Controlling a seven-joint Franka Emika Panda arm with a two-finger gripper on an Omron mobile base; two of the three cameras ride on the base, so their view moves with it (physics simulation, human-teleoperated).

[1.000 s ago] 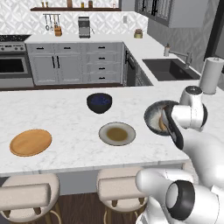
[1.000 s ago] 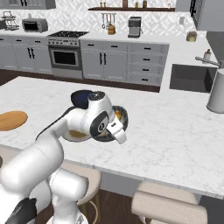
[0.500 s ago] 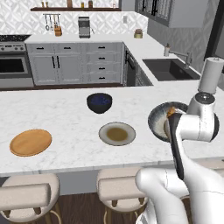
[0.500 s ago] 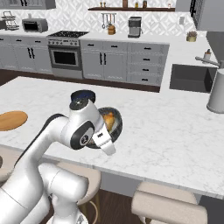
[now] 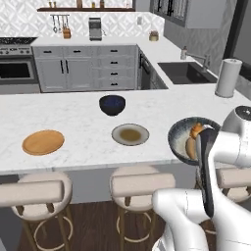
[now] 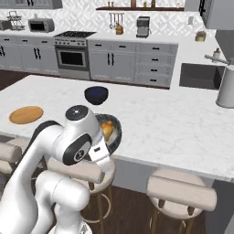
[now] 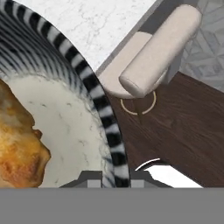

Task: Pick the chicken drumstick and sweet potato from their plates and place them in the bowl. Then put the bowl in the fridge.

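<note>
Two foods sit in the bowl (image 5: 180,135) in left base view: golden-brown drumstick (image 5: 196,130) at top, tan-orange sweet potato (image 5: 189,147) below it, both partly behind my arm. Bowl is grey-blue, speckled, paler inside, tipped toward cam at counter's (image 5: 88,122) front right edge. Grey-rim plate (image 5: 130,134) w/ brown centre lies bare mid-counter, wood plate (image 5: 43,142) bare far left, navy bowl (image 5: 112,104) behind them. Vs 1 s ago: my arm has drawn back to the right with the bowl, and the bowl sits nearer the edge; plates and navy bowl unchanged.

Right base view: bowl (image 6: 114,137) shows just behind my wrist at counter (image 6: 173,123) front, tilted, lumpy golden drumstick (image 6: 107,128) showing inside; sweet potato hidden. Navy bowl (image 6: 96,94) behind, wood plate (image 6: 26,114) left. Earlier my wrist was over the bowl, now it's lower left of it.

Hand view: bowl rim (image 7: 94,94) curves through frame, dark/pale banded outside, speckled cream inside. Drumstick (image 7: 17,148) fills lower left, crusty golden-brown. My gripper (image 7: 117,177) has its tips on either side of the rim at bottom, jaws pinched onto the bowl. Past the rim: marble counter (image 7: 109,22), a cream stool (image 7: 153,57), dark wood floor (image 7: 183,127).
</note>
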